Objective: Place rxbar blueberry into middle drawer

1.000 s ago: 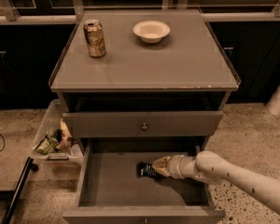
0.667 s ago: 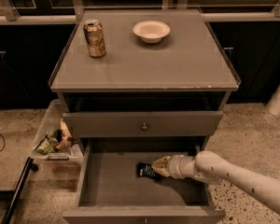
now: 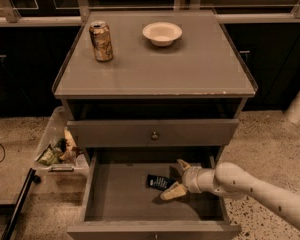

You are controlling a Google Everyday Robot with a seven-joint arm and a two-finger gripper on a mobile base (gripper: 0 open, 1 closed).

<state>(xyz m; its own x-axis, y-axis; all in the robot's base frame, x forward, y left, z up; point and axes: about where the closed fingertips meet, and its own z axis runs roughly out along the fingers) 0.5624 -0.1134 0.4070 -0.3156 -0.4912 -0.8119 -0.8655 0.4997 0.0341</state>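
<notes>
The rxbar blueberry (image 3: 158, 182), a small dark blue wrapper with white print, lies flat on the grey floor of the open middle drawer (image 3: 120, 201), near its centre. My gripper (image 3: 177, 179) reaches into the drawer from the right, just right of the bar. Its two pale fingers (image 3: 171, 192) are spread apart and hold nothing. The bar sits a little left of the fingertips, free of them.
A tan drink can (image 3: 101, 41) and a white bowl (image 3: 162, 33) stand on the cabinet top. The drawer above (image 3: 153, 134) with a small round knob is shut. A clear bin of snack wrappers (image 3: 57, 151) sits on the floor at the left.
My fingers were closed on the bar's right end; now they have opened and drawn back slightly right, leaving the bar lying on the drawer floor.
</notes>
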